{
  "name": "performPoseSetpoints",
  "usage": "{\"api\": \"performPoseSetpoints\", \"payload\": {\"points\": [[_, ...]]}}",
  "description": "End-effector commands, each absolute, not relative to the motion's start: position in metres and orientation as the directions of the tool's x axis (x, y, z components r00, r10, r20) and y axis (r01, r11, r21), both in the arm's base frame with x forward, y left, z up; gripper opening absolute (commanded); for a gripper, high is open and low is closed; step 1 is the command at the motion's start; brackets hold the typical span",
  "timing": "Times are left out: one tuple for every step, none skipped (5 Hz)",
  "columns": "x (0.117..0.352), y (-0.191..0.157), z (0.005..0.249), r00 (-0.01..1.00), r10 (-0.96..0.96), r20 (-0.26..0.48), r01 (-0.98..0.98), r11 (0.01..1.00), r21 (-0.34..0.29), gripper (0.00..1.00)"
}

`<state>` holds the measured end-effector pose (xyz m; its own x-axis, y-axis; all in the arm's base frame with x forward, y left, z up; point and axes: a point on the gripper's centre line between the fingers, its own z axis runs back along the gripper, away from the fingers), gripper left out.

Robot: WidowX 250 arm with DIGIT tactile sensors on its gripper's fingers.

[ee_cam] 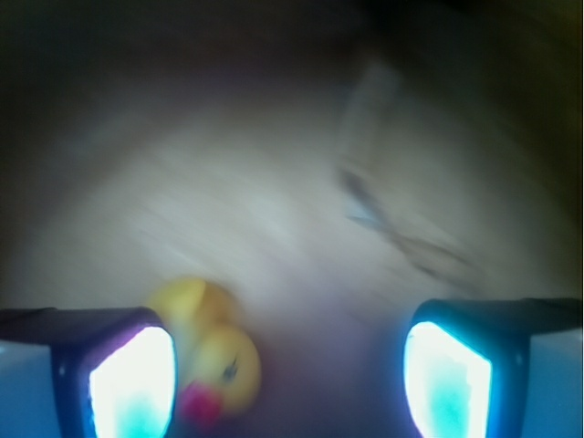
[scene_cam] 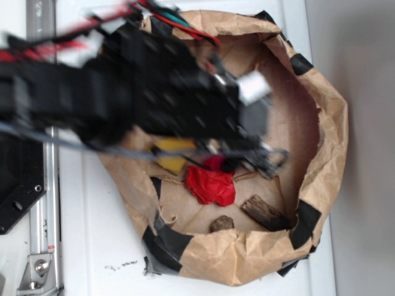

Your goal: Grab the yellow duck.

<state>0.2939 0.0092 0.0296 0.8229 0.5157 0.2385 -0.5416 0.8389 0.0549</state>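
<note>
the claw [ee_cam: 290, 370] is spread wide, pinching nothing. the yellow duck [ee_cam: 212, 351] sits low in the wrist view, just beside the left finger [ee_cam: 128, 379], off centre. closing now would likely nudge it aside. its beak points toward the camera; its long axis runs near-to-far.

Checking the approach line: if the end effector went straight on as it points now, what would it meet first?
Probably the yellow duck, beside one open finger; the blurred wrist view leaves depth unclear.
</note>
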Motion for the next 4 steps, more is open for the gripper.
{"api": "performPoseSetpoints", "payload": {"points": [[0.284, 0.004, 0.021, 0.852, 0.475, 0.219, -0.506, 0.855, 0.117, 1.00], [0.282, 0.008, 0.026, 0.847, 0.479, 0.230, -0.508, 0.857, 0.088, 1.00], [0.274, 0.025, 0.040, 0.807, 0.516, 0.288, -0.539, 0.842, 0.001, 1.00], [0.281, 0.049, 0.067, 0.789, 0.573, 0.222, -0.569, 0.818, -0.088, 1.00]]}}
